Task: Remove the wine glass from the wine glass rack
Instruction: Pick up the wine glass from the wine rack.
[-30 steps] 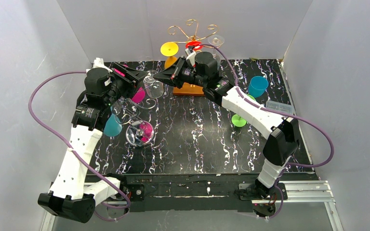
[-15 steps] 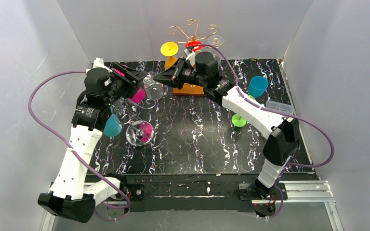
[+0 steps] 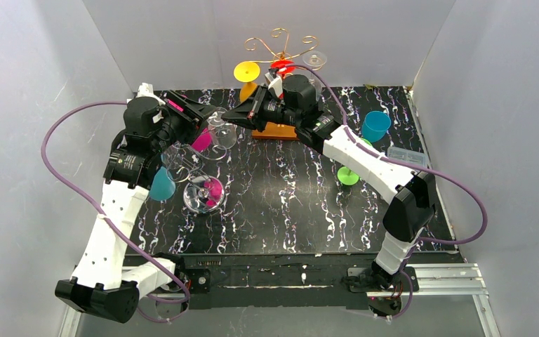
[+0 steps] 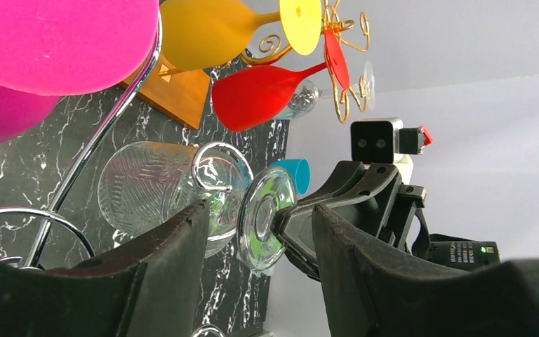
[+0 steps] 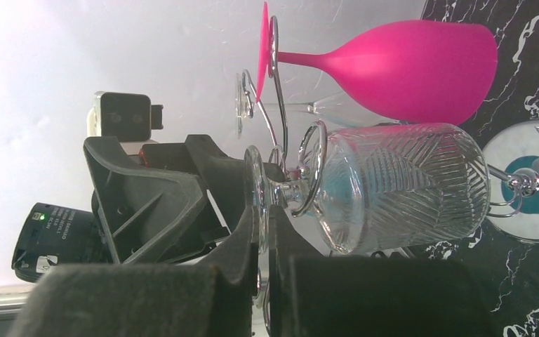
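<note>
Top view, upper left: left arm's fingers [image 3: 200, 116] are spread with nothing in them, just beside the chrome wire rack [image 3: 182, 160]. The clear ribbed wine glass [image 3: 222, 130] hangs on that rack, its stem through a chrome ring, next to a pink wine glass [image 3: 201, 139]. The right arm's fingers [image 3: 230, 117] are clenched on the clear glass's flat foot. Upper centre: gold wire rack [image 3: 278, 43] carrying a yellow wine glass [image 3: 247, 71] and a red wine glass [image 3: 281, 67]. Black marbled counter [image 3: 288, 203] underneath.
</note>
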Robot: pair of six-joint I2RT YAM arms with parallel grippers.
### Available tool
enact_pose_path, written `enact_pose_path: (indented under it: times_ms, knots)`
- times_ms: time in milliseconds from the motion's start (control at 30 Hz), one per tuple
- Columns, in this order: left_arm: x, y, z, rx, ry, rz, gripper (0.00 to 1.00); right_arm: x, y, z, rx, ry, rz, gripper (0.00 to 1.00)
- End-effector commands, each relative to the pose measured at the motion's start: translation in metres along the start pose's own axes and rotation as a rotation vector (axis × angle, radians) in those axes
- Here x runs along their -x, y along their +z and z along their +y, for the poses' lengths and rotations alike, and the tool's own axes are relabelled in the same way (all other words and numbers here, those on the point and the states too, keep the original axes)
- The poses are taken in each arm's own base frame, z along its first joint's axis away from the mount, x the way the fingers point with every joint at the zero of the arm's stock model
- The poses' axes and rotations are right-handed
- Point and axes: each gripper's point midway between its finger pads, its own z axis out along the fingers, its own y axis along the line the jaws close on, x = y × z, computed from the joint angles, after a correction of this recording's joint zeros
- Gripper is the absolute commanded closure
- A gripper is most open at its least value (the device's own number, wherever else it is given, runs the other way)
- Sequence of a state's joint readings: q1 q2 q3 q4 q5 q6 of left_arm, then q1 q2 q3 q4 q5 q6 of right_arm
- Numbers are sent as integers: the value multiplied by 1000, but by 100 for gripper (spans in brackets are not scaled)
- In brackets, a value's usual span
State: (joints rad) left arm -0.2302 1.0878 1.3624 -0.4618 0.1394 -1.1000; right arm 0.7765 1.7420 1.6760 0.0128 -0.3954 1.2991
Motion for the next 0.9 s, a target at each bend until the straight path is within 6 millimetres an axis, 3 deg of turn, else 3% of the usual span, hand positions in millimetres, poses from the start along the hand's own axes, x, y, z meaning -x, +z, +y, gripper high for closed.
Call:
enact_pose_path:
  times_ms: [0, 867]
  knots:
    - [-6, -6, -2, 11, 33, 35, 46, 0, -18, 80, 212, -102, -9, 99]
    - [8, -16, -43, -134, 179, 2, 38, 4, -5, 75, 214, -79, -16, 99]
